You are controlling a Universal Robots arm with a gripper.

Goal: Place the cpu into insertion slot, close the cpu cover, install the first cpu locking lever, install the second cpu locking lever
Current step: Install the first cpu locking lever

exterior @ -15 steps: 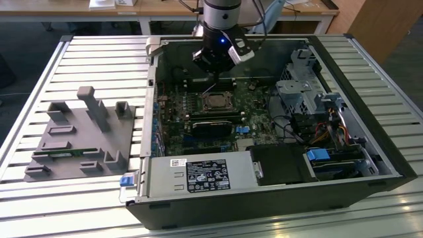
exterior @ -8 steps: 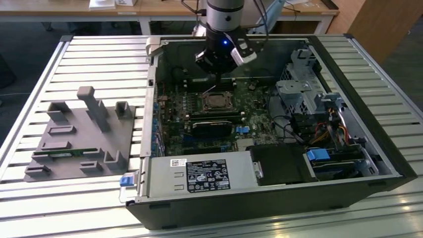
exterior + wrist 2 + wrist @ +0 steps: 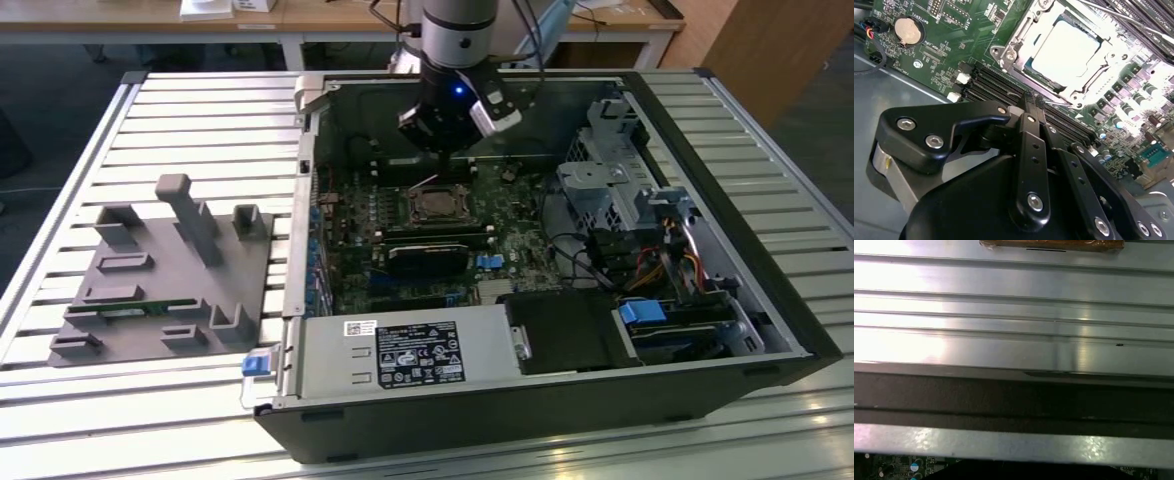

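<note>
My worry from here is the black gripper (image 3: 1029, 100): it hangs just above the long black memory slots (image 3: 1004, 90) beside the socket, and a slightly skewed descent could snag the thin metal locking lever (image 3: 1114, 17) or scrape the green motherboard (image 3: 954, 30). The jaws look closed on nothing, as far as I can tell from the second wrist view. The small square cpu with its dull silver top (image 3: 1066, 50) lies flat in the dark, metal-rimmed insertion slot (image 3: 438, 205). The thin silvery cpu cover frame (image 3: 1019, 52) seems to lie down around it, though glare washes out detail.
</note>
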